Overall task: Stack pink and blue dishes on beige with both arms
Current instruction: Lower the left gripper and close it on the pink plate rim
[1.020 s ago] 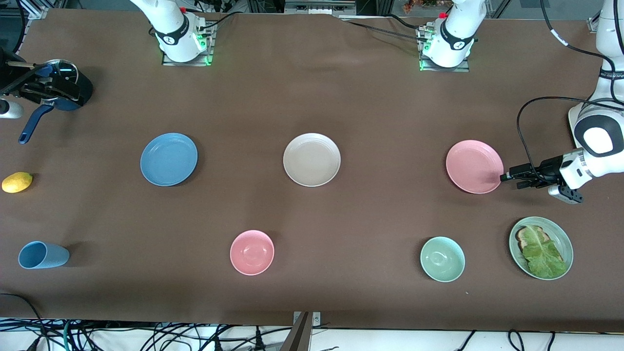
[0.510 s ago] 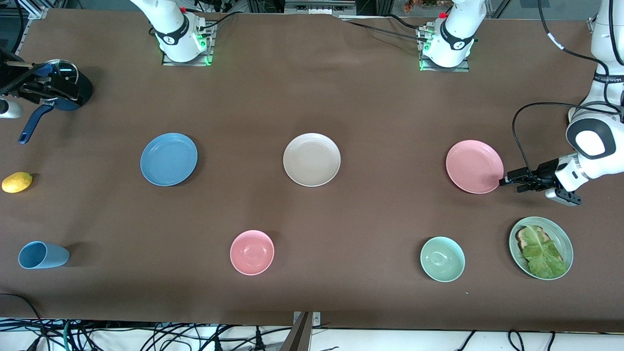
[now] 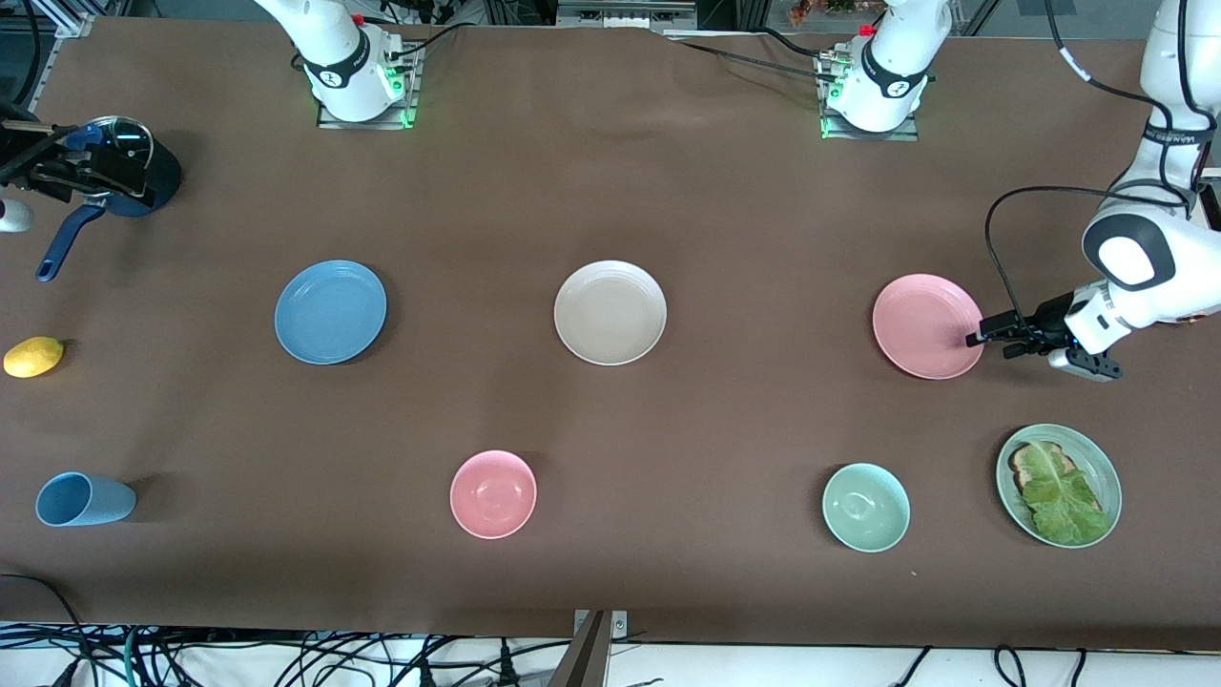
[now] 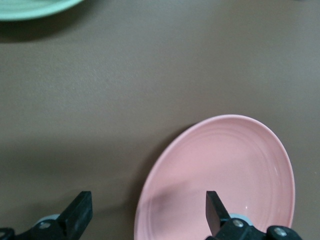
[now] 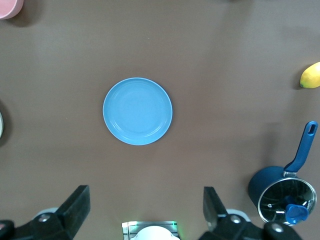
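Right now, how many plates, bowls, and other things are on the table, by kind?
Plates: 4: blue plate, beige plate, pink plate, green plate
Bowls: 2: pink bowl, green bowl
Cups: 1: blue cup
Pots: 1: blue pot
Lemons: 1: lemon
Total: 9

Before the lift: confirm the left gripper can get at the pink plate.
Probably yes. The left gripper is open at the rim of the pink plate, one finger over the dish, the other over bare table; nothing lies between them.
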You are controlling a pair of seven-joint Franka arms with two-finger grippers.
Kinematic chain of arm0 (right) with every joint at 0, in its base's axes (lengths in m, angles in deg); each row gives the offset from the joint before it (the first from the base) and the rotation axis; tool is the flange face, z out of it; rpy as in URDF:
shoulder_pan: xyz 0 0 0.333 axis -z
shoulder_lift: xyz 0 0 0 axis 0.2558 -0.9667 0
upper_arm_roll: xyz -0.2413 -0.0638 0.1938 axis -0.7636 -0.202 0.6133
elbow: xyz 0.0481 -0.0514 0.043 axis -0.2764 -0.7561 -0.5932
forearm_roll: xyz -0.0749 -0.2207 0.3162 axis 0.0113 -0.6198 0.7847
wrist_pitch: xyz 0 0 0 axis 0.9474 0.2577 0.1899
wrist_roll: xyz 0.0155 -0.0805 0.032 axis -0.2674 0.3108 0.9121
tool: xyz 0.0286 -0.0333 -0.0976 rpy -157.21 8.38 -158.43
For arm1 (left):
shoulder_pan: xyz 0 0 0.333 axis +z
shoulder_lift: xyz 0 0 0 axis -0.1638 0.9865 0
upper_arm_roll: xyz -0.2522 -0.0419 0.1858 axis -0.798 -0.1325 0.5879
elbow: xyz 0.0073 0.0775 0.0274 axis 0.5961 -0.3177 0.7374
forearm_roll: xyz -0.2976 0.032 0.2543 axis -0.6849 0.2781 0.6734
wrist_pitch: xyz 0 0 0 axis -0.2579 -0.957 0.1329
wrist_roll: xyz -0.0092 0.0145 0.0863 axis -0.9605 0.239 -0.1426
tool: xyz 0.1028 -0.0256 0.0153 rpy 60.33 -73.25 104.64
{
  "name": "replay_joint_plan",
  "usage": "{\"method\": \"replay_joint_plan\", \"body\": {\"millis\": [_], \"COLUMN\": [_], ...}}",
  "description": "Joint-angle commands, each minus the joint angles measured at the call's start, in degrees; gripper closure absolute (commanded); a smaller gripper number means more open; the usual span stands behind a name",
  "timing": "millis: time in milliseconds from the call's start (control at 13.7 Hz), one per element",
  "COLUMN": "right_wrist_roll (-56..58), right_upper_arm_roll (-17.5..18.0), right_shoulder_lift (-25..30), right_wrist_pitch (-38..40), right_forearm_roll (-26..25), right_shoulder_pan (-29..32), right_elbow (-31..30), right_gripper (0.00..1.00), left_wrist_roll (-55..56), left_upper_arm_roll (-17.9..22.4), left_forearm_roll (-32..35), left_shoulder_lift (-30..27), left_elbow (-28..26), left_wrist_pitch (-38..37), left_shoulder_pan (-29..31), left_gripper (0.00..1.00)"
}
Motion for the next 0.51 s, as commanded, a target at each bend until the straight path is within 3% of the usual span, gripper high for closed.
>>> {"method": "replay_joint_plan", "body": {"millis": [0,437], "right_wrist_roll": [0.93,1.02], "right_upper_arm_roll": [-0.22,-0.31], "right_shoulder_lift": [0.21,0.21], "right_wrist_pitch": [0.42,0.42], "right_forearm_roll": [1.02,1.02], "right_shoulder_pan": [0.66,0.66], "right_elbow": [-0.22,-0.13], "right_gripper": [0.00,0.00], "left_wrist_roll": [-1.79,-3.46], "left_upper_arm_roll": [0.83,1.27], "left_forearm_roll": [-0.84,-0.93], "left_shoulder_lift": [-5.29,-6.26], "left_elbow": [-5.22,-9.09], "left_wrist_pitch": [1.12,5.33], "left_shoulder_pan": [-0.59,-0.85], "left_gripper": [0.00,0.00]}}
